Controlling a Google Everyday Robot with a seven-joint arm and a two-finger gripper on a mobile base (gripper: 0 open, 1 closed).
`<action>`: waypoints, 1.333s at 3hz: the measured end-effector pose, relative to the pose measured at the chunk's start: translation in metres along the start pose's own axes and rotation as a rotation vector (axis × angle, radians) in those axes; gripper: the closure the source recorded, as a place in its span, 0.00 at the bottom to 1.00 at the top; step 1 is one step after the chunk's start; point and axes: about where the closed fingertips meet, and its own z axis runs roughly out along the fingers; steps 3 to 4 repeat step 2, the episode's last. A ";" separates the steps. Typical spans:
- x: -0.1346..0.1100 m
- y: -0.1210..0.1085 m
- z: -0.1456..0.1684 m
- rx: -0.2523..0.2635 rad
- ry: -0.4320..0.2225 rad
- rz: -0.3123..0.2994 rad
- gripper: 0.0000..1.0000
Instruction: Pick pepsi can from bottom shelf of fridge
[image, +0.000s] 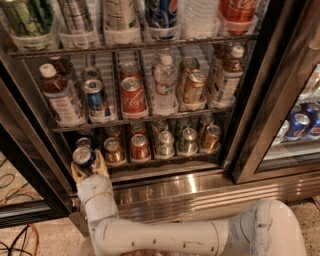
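Arm (165, 235): white, lies across the bottom of the view from the right, then bends up at the left to the fridge (252, 115); wrist upright in front of the ribbed steel base (200, 192).

Gripper (87, 167): at the left end of the bottom shelf (170, 161), at its front edge; tan fingers (101, 165) point up and are closed on the lower body of the pepsi can (83, 156), one on each side.

Pepsi can: held in the leftmost lane at the front; long axis close to upright, leaning slightly; silver top faces up and toward the camera, blue side below it; whether its foot touches the rack cannot be told.

Bottom shelf, to the right of the held can: a row of short cans (164, 143), one per lane, all upright, tops up; the nearest stands just beside the right-hand finger.

Shelf above: a taller blue can (96, 97), a Coca-Cola can (132, 95) and a water bottle (164, 85), side by side, upright.
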 end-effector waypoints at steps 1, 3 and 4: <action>0.010 0.006 -0.047 0.007 0.050 0.035 1.00; 0.016 0.010 -0.079 0.024 0.084 0.051 1.00; 0.016 0.010 -0.079 0.024 0.084 0.051 1.00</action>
